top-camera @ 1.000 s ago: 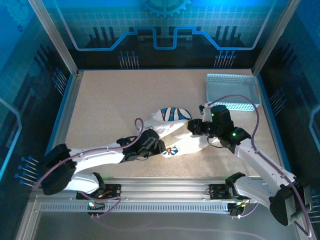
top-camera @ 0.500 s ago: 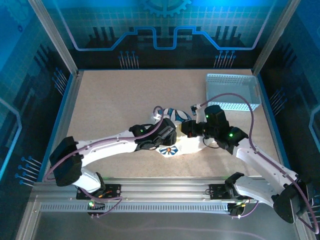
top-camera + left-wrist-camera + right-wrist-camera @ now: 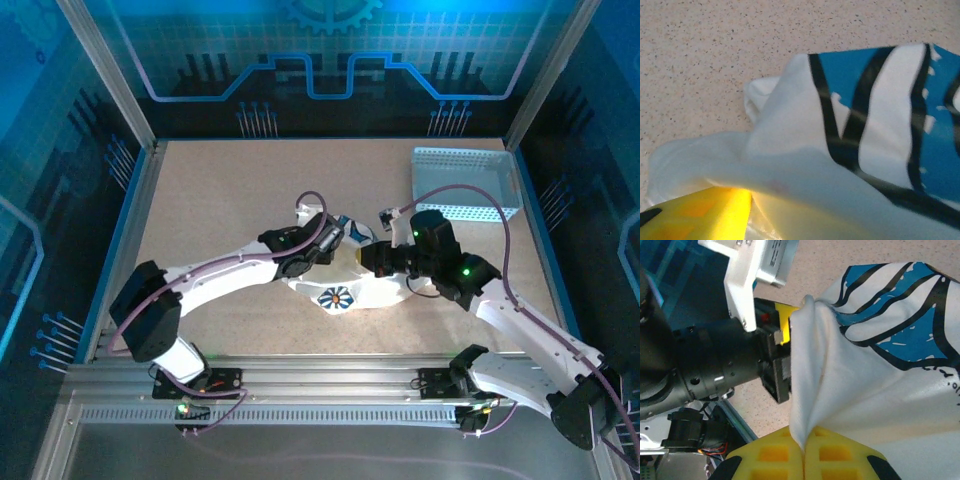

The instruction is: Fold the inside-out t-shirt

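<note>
The inside-out t-shirt (image 3: 372, 288) lies bunched in a small heap at the middle of the counter (image 3: 220, 200), well apart from the basket (image 3: 470, 212) at the far right. The right gripper (image 3: 804, 450) is closed on a raised fold of the shirt, with white cloth pinched between its 2 yellow pads (image 3: 840, 452). The left gripper (image 3: 335, 238) sits against the far-left side of the heap by the blue-and-black print (image 3: 855, 75). Cloth drapes over 1 of its pads in the wrist view, but I cannot tell whether it is clamped. The shirt looks light, thin and limp, so it will likely sag and drag rather than hold shape. It is probably best held at a hem or shoulder seam, at 2 points well apart.
</note>
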### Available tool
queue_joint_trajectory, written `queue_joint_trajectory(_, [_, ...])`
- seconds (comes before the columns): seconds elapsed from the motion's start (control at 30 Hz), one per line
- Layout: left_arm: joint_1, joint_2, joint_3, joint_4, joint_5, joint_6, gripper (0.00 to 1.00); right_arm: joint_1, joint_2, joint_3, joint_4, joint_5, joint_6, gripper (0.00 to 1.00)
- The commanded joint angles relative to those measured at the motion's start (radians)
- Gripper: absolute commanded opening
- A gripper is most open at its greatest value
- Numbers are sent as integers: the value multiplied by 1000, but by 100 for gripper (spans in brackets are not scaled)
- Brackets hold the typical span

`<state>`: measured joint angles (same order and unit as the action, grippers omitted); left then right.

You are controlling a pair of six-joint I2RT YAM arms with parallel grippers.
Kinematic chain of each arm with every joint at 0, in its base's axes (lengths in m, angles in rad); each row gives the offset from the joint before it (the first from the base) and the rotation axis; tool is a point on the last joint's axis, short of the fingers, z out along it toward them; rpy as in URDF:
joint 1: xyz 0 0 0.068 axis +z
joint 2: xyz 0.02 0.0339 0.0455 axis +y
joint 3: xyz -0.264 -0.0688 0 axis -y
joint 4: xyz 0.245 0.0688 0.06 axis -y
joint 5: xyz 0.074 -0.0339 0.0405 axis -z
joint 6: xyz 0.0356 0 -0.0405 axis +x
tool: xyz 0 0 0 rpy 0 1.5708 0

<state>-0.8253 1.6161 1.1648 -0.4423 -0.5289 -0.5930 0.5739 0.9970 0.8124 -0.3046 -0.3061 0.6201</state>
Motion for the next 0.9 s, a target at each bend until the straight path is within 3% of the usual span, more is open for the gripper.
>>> queue_joint_trajectory(0.0, [10,57,58,25,10,67,46,-53,18,18,-43,36,-14,0])
queue_joint_trajectory(0.17, [39,98,76,24,27,79,21,-176,113,10,-18,16,-46,0])
queue_joint_trajectory(0.23, [60,105,75,15,32,72,10,-184,162,38,-33,71,-105,1])
queue_joint_trajectory(0.33, [91,106,65,14,65,66,2,-195,253,60,-45,204,-192,5])
queue_joint_trajectory(0.5, [115,145,105,-14,146,62,0,-200,355,169,-141,413,-257,23])
queue_joint_trajectory(0.63, [118,186,172,-28,224,74,2,-93,240,190,-202,524,-311,49])
queue_joint_trajectory(0.73, [118,220,232,-35,253,75,4,-5,157,207,-286,584,-305,53])
queue_joint_trajectory(0.87, [119,257,294,-49,262,77,4,88,132,211,-333,540,-271,52])
